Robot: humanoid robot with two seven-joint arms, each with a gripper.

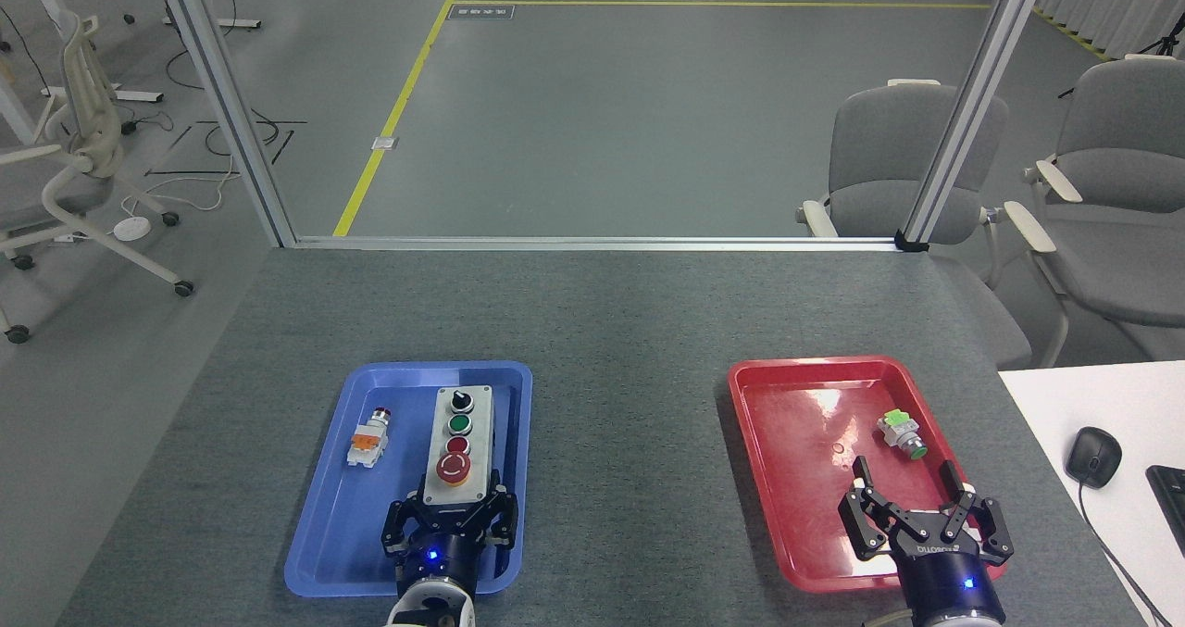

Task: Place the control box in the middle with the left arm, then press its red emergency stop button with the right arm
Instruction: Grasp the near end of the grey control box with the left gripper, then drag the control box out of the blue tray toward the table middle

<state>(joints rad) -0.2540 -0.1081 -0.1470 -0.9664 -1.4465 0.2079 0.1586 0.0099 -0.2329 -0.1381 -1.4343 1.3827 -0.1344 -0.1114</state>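
Note:
The light grey control box (460, 423) lies lengthwise in the blue tray (324, 516), its controls in a row running away from me. The red emergency stop button (454, 466) is the nearest of them. My left gripper (456, 498) is at the box's near end, open, with one finger on each side of that end. Whether the fingers touch the box I cannot tell. My right gripper (905, 471) hangs open over the near part of the red tray (787, 423), holding nothing. The middle (629, 442) of the table is bare dark grey felt.
A small push-button part with an orange piece (367, 442) lies left of the box in the blue tray. A green-capped part (901, 432) lies in the red tray. A white desk with a mouse (1092, 456) adjoins the table's right side. Chairs stand beyond.

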